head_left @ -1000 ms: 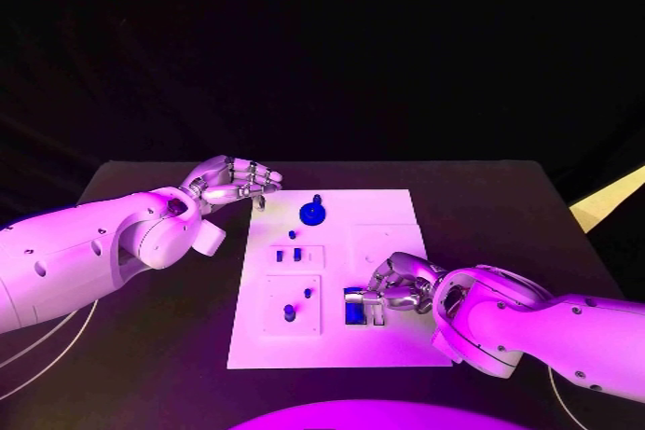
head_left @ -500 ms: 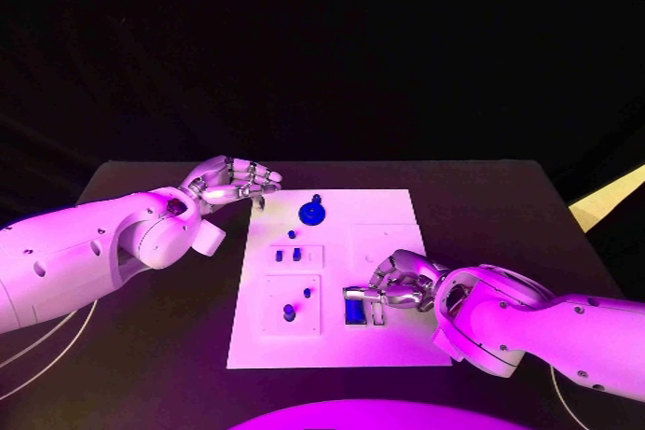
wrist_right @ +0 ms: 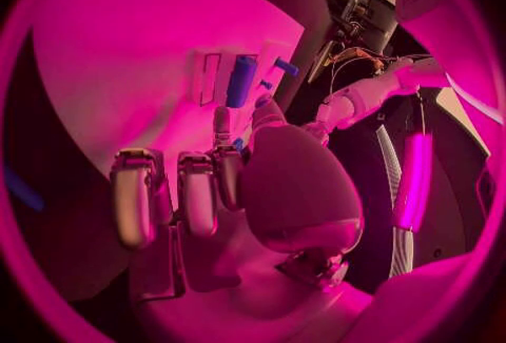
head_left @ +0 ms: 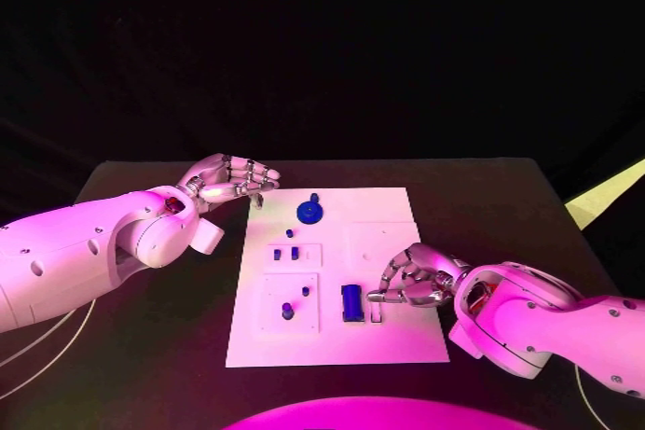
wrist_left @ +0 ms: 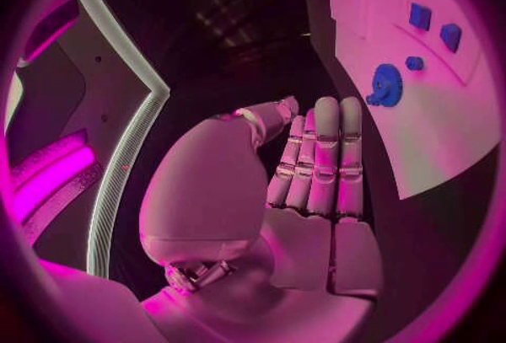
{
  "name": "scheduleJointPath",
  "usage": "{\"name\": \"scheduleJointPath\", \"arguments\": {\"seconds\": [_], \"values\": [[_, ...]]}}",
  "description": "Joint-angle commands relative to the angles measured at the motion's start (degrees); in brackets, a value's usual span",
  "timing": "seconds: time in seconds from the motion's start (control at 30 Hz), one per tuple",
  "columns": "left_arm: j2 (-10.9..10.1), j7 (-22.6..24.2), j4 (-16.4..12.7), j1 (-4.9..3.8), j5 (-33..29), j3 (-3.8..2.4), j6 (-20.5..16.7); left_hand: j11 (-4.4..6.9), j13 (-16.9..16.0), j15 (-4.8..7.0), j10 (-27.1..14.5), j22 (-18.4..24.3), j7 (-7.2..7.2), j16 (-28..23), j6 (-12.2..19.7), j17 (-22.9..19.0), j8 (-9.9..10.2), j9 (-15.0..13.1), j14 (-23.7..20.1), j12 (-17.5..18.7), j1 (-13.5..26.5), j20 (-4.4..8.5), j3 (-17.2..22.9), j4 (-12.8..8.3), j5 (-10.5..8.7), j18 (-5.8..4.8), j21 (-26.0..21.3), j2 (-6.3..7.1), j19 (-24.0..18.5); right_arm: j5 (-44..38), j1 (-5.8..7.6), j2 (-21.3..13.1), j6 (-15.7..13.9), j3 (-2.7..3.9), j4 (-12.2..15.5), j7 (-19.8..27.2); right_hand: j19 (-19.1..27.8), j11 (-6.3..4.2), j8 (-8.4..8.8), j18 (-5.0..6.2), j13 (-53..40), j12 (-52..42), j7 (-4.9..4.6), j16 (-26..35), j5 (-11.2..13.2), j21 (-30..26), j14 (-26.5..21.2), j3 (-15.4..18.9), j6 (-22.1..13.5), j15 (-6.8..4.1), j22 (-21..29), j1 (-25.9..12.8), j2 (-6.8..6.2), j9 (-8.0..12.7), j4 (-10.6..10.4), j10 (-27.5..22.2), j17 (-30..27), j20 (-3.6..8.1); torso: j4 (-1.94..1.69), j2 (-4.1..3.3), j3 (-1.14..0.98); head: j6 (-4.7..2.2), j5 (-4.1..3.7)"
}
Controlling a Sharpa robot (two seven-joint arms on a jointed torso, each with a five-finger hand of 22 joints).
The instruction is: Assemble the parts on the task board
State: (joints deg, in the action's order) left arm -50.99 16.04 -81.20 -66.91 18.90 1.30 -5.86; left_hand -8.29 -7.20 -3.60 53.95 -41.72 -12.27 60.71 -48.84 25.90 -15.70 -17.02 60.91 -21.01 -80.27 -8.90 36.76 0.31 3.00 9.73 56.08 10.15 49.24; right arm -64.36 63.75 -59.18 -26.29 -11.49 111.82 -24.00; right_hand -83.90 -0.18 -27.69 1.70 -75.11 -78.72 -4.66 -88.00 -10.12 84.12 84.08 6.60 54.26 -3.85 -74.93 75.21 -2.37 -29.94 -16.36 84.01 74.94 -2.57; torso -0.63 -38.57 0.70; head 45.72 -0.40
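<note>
Blue part [head_left: 352,303] lies flat on the board, long axis running near-to-far.

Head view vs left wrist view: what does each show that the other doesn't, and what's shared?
Head view alone: the long blue bar standing clear beside the right hand's fingers, and two small blue parts in the near-left panel.

Left wrist view alone: the left hand from behind, fingers held out nearly straight, holding nothing.

Shared: the white task board, the round blue gear, two small blue blocks and the right hand.
</note>
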Motion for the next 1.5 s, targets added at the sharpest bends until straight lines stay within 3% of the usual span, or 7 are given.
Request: {"name": "scheduleJointPath", "arguments": {"seconds": [0.03, 0.57, 0.73, 0.77, 0.93, 1.2, 1.5], "values": [[0.34, 2.28, 0.07, 0.18, -1.13, -0.04, -0.63, -0.04, 0.07, -0.04, -0.26, 0.07, 0.01, -0.20, 0.21, -0.07, 0.18, -0.04, -0.46, -0.40, 0.46, -0.19, 0.09, 0.25, 0.35, 0.85, -0.21, -0.14, -0.06, 0.98, 0.84, -1.03, -1.59, 0.03, -0.31, 5.52, -3.57, 0.62, 0.73, -0.42, -8.13, 0.25, -0.19, 0.15, -0.41, -0.41, 4.91, -0.25, -1.02, 0.61, -13.36, 1.38, 0.15, 0.32, 0.01, 0.90, 10.32, -0.38, 0.07, 0.61, 0.03, 0.25, -0.22], [0.75, 5.62, -0.63, 1.43, -4.72, -0.03, -2.59, -0.05, -0.06, -0.20, -0.37, 0.66, 0.07, -0.04, 0.33, -0.12, 0.09, -0.20, -0.43, -0.94, 1.88, -0.45, -1.05, 1.23, 0.22, 0.83, -1.05, 0.36, -0.09, 3.22, 6.31, -8.87, 2.99, 0.04, -8.31, 9.22, -3.39, 1.73, 3.52, -0.35, -7.76, 1.06, -1.49, 0.19, -0.88, -0.77, 4.88, -0.39, -2.94, 1.58, -13.26, 5.57, -0.27, 1.54, 0.16, 0.25, 10.25, -1.24, -0.11, 2.00, 0.05, 1.18, -3.43], [0.82, 5.97, -1.18, 1.70, -5.35, -0.03, -2.88, -0.04, -0.08, -0.23, -0.46, 0.87, 0.09, 0.01, 0.41, -0.12, 0.07, -0.25, -0.46, -1.04, 2.13, -0.50, -1.39, 1.44, 0.22, 0.84, -1.34, 0.52, -0.06, 2.72, 6.78, -11.42, 4.89, 0.04, -10.81, 8.50, -3.17, 1.86, 3.85, -0.24, -7.53, 1.46, -1.63, 0.35, -1.10, -1.31, 4.80, -0.24, -3.08, 1.68, -13.12, 5.81, -0.53, 1.67, 0.08, 0.02, 9.92, -1.34, 0.03, 2.03, 0.04, 0.57, -5.84], [0.85, 6.02, -1.28, 1.74, -5.44, -0.03, -2.90, -0.04, -0.08, -0.23, -0.46, 0.87, 0.09, 0.01, 0.41, -0.12, 0.07, -0.25, -0.46, -1.04, 2.13, -0.50, -1.39, 1.44, 0.22, 0.84, -1.34, 0.52, -0.06, 2.60, 6.88, -11.84, 5.08, 0.04, -11.26, 8.35, -3.15, 1.87, 3.87, -0.23, -7.52, 1.49, -1.64, 0.37, -1.11, -1.35, 4.79, -0.22, -3.08, 1.69, -13.11, 5.81, -0.56, 1.68, 0.06, 0.00, 9.88, -1.35, 0.04, 2.03, 0.04, 0.21, -7.80], [1.02, 6.04, -1.67, 1.89, -5.68, -0.03, -2.90, -0.04, -0.11, -0.26, -0.57, 1.13, 0.10, 0.07, 0.50, -0.12, 0.05, -0.30, -0.50, -1.17, 2.41, -0.56, -1.83, 1.69, 0.23, 0.84, -1.70, 0.72, 0.01, 1.53, 7.35, -13.93, 6.37, 0.03, -12.65, 7.00, -2.67, 2.01, 4.13, 0.01, -7.02, 2.37, -1.76, 0.73, -1.16, -2.51, 4.61, 0.13, -3.10, 1.81, -12.79, 5.52, -0.83, 1.77, -0.18, -0.48, 9.12, -1.47, 0.05, 2.15, 0.02, -0.24, -10.82], [1.36, 5.98, -1.89, 1.97, -5.84, -0.03, -3.04, -0.04, -0.12, -0.26, -0.60, 1.18, 0.11, 0.08, 0.52, -0.12, 0.05, -0.31, -0.51, -1.19, 2.44, -0.57, -1.90, 1.73, 0.23, 0.84, -1.77, 0.76, 0.02, -2.97, 7.77, -16.96, 11.36, -0.11, -10.99, 1.93, -2.69, 1.93, 4.10, 0.00, -6.91, 2.55, -1.61, 0.84, -1.99, -2.44, 4.55, 0.86, -2.24, 1.82, -12.81, 4.52, -1.13, 1.71, -0.35, -0.60, 8.99, -1.61, 0.17, 2.02, 0.05, -0.16, -12.73], [1.96, 6.30, -1.90, 1.99, -6.95, -0.03, -2.61, -0.01, -0.13, -0.25, -0.64, 1.31, 0.15, 0.10, 0.55, -0.13, 0.03, -0.34, -0.55, -1.26, 2.39, -0.58, -2.04, 1.72, 0.26, 0.85, -1.94, 0.86, 0.06, -6.41, 7.31, -19.48, 7.36, -0.76, -5.14, 0.01, -3.66, 1.61, 4.07, -0.47, -7.95, 0.68, -1.25, 0.11, -3.84, -0.13, 4.93, 1.12, -1.24, 1.56, -13.44, 4.32, -1.16, 1.66, -0.30, 0.41, 10.51, -1.46, -0.04, 2.07, 0.12, 0.15, -14.95]]}}
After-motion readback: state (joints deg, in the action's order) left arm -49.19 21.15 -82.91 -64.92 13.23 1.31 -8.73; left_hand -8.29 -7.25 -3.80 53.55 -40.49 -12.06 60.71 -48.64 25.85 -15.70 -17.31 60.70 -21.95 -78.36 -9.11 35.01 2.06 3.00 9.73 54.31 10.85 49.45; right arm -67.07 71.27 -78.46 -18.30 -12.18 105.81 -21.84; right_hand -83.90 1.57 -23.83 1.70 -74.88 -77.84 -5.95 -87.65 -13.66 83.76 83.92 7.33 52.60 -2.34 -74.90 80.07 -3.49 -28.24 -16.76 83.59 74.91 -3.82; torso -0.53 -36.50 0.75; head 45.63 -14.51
